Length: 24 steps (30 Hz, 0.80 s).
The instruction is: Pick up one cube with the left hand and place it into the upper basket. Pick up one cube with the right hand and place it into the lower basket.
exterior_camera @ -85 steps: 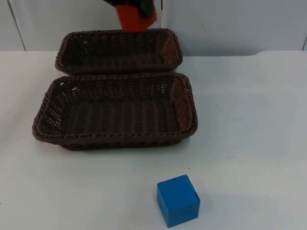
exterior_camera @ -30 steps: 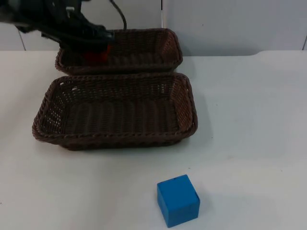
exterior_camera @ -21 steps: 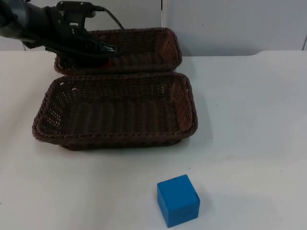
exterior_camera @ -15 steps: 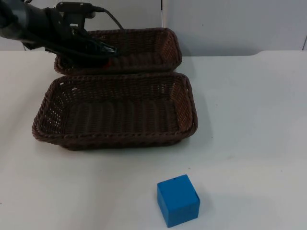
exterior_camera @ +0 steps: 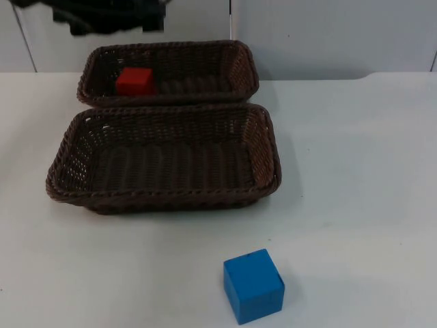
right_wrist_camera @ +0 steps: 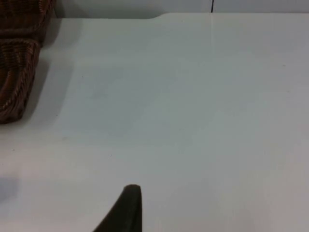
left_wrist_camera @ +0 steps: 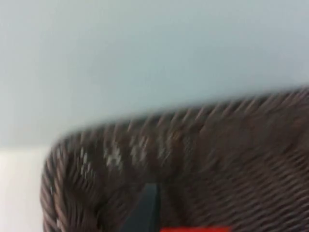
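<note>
While two baskets sit touching, one red cube (exterior_camera: 134, 80) in upper basket (exterior_camera: 240, 68), one blue cube (exterior_camera: 253, 285) on table, left end effector (exterior_camera: 109, 15) state unclear.

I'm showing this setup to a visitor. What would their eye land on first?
Probably the blue cube, alone on the white table in front of the two dark wicker baskets. Next, the red cube lying in the upper basket, with the left end effector above it; the lower basket holds nothing.
</note>
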Each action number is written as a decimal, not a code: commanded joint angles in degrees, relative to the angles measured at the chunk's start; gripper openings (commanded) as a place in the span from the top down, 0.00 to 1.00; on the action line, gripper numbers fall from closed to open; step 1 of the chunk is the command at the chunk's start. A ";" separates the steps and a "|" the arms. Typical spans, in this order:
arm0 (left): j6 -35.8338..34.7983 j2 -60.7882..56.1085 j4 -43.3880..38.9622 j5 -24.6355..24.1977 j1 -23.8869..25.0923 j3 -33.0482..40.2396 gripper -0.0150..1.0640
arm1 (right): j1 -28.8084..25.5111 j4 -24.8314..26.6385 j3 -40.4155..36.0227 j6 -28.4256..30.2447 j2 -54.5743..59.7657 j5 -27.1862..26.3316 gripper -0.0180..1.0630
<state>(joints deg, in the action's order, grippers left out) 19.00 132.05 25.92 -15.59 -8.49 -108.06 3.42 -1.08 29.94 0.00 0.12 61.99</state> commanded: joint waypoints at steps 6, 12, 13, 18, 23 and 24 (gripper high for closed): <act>0.22 -9.54 0.01 -7.39 -0.26 -0.35 0.16 | 0.00 -0.50 -0.37 0.00 -0.12 -0.14 0.01; 0.47 -15.56 0.01 -13.00 -0.26 -0.35 0.16 | 0.00 -0.50 -0.37 0.00 -0.12 -0.14 0.01; 0.60 -16.56 0.01 -13.80 -0.26 -0.35 0.16 | 0.00 -0.50 -0.37 0.00 -0.12 -0.14 0.01; 0.60 -19.24 -0.81 -16.43 -0.26 -0.35 0.16 | 0.00 -0.50 -0.37 0.00 -0.12 -0.14 0.01; 0.60 -20.35 -1.03 -19.62 -0.26 -0.22 0.16 | 0.00 -0.50 -0.37 0.00 -0.12 -0.14 0.01; 0.60 -20.61 -1.08 -20.34 -0.26 -0.22 0.16 | 0.00 -0.50 -0.37 0.00 -0.12 -0.14 0.01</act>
<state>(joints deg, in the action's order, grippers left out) 19.43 112.33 25.42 -35.29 -8.49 -108.06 3.42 -1.08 29.94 0.00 0.12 61.99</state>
